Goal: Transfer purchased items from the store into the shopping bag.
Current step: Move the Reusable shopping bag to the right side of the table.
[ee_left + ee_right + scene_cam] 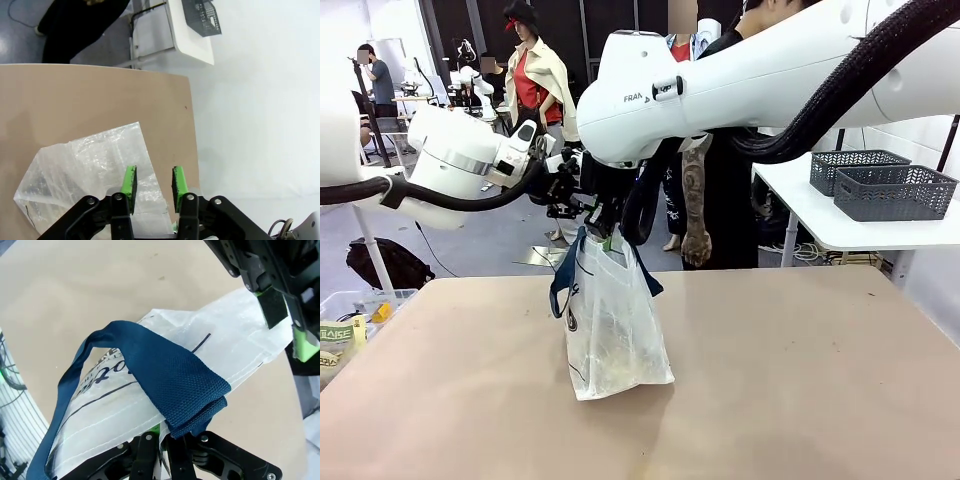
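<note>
The shopping bag, translucent white with navy strap handles, stands on the tan table, held up by its top. My right gripper is shut on the bag's rim, where a folded navy strap runs into it; it shows above the bag. My left gripper hovers over the bag's plastic, its green pads apart with nothing between them, right next to the right gripper. I cannot make out what lies inside the bag. The store is out of view.
A person in black stands behind the far edge of the table. A clear bin holding yellowish packets sits at the left edge. Two dark grey slotted baskets rest on a white side table at the right.
</note>
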You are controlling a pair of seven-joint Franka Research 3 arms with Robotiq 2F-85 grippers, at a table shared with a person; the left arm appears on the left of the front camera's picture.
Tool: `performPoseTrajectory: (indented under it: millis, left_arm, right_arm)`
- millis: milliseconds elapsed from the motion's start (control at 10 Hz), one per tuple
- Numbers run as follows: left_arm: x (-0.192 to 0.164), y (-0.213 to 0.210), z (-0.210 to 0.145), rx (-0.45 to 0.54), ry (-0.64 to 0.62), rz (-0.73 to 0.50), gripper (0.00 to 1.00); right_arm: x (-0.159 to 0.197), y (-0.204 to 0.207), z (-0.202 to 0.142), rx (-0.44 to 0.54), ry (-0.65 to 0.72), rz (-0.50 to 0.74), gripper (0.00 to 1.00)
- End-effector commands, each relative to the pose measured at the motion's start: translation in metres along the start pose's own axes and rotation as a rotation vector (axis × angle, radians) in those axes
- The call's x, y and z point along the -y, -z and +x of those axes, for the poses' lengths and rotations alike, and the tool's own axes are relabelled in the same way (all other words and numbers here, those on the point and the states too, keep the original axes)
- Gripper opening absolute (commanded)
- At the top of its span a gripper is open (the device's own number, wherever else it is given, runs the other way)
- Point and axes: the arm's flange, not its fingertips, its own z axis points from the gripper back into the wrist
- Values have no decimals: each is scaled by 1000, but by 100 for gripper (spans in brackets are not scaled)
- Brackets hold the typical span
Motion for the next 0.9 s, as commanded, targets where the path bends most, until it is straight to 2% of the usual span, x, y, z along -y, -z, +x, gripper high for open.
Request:
performPoseTrajectory:
  millis: [0,100,300,500,800]
  left_arm:
    - [11,-4,2,3,-7,58,41]
    - [17,-1,5,-14,-25,135,41]
    - [28,7,12,-85,-99,197,41]
    - [31,19,14,-128,-115,253,41]
    - [32,27,16,-130,-110,325,41]
  right_arm:
    - [-9,8,-11,-4,7,-21,0]
    - [-9,9,-10,-8,2,-25,0]
    - [-8,9,-9,-13,-2,-25,0]
    - [-9,9,-8,-16,-6,-27,0]
    - [-11,10,-5,-23,-10,-37,0]
